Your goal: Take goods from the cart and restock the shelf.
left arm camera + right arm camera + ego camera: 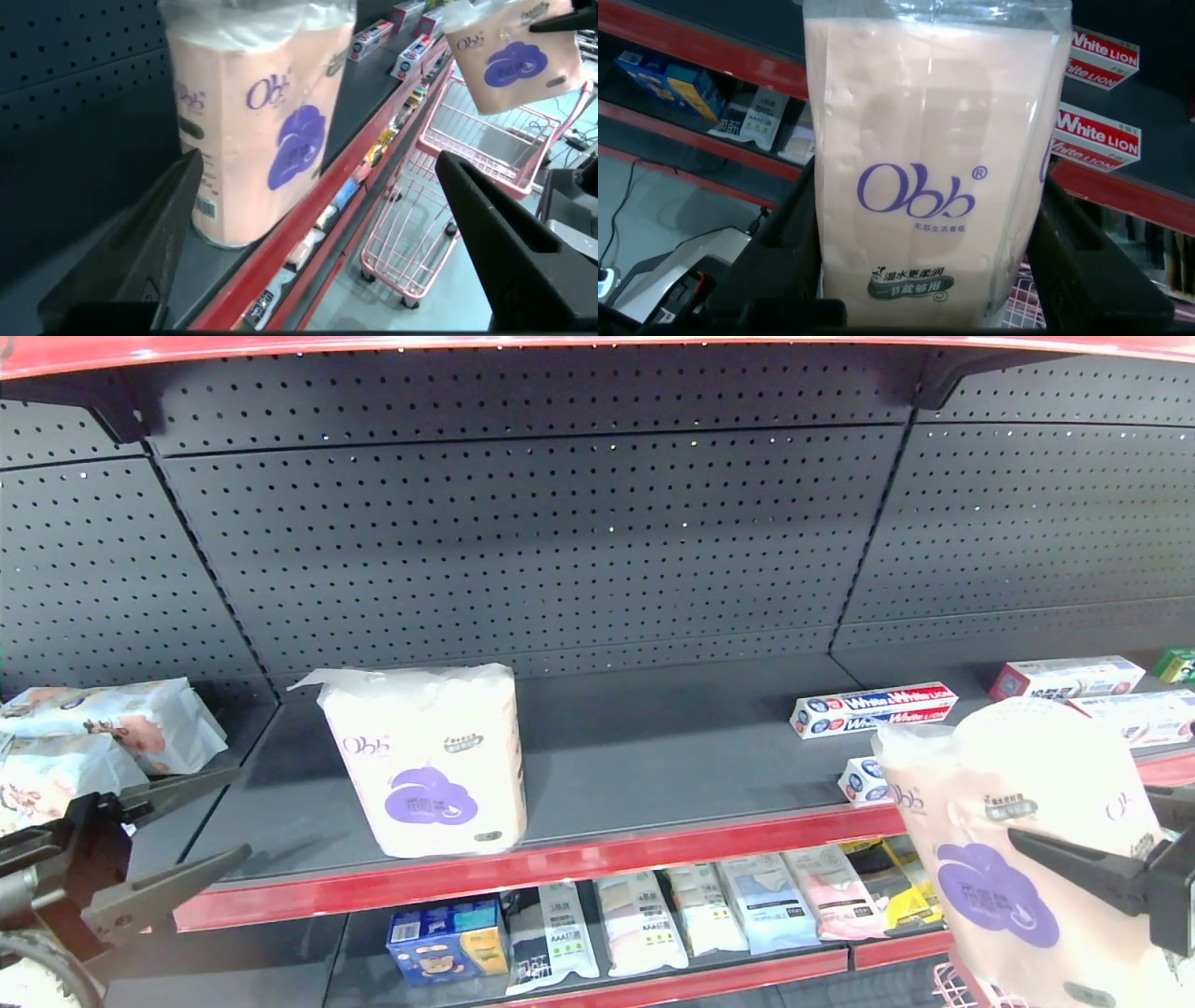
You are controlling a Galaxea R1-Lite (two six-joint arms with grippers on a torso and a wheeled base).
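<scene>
A white toilet-paper pack [431, 758] with a purple logo stands upright near the front edge of the dark shelf [653, 747]; the same pack [252, 131] fills the left wrist view. My left gripper [173, 840] hangs open to its left, off the shelf's front, with nothing between its fingers [154, 243]. My right gripper [1074, 868] is shut on a second toilet-paper pack [1018, 840], held upright in front of the shelf's right end, above the pink cart [467, 187]. The held pack [934, 159] sits between the black fingers [789, 243].
Toothpaste boxes [873, 707] lie at the shelf's right. Soft packs [112, 723] lie on the neighbouring shelf at the left. A lower shelf holds several small packets [635, 924]. The shelf between the standing pack and the toothpaste is bare.
</scene>
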